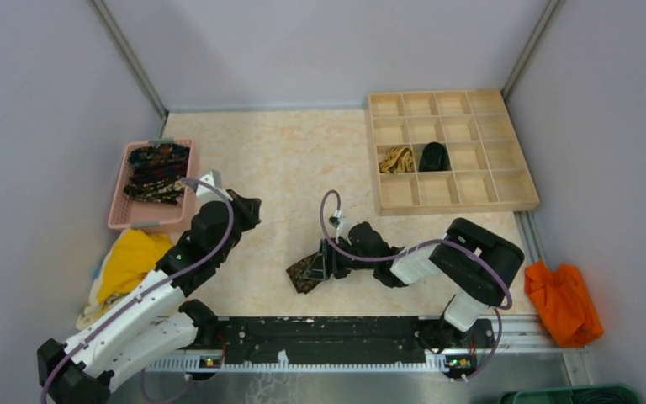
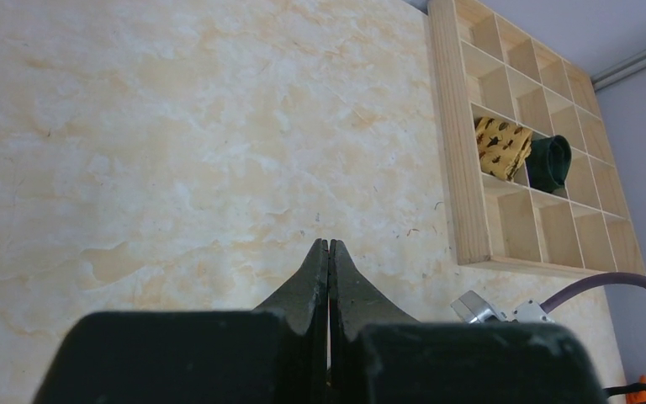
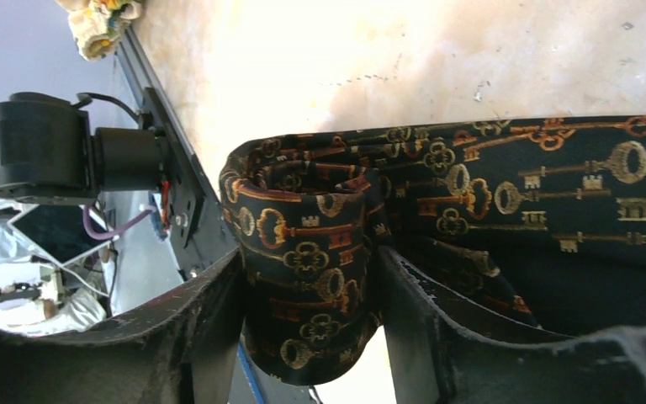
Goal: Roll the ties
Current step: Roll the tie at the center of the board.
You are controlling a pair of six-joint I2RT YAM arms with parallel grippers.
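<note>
A dark tie [image 1: 307, 271] patterned with gold keys lies on the table in front of the arms. Its end is rolled into a coil [image 3: 307, 244] that stands between the fingers of my right gripper [image 3: 311, 261], filling the gap and touching both; the rest of the tie [image 3: 547, 189] stretches flat to the right. My left gripper [image 2: 329, 246] is shut and empty above bare table, beside the pink basket [image 1: 119, 202] holding several dark patterned ties [image 1: 158, 172]. A tan-gold rolled tie [image 1: 396, 159] and a black rolled tie [image 1: 434, 156] sit in neighbouring cells of the wooden box [image 1: 505, 198].
The wooden divided box [image 2: 447, 151] stands at the back right. A yellow cloth [image 1: 130, 257] lies left of the left arm, an orange cloth [image 1: 563, 299] at the far right. The black rail [image 1: 328, 341] runs along the near edge.
</note>
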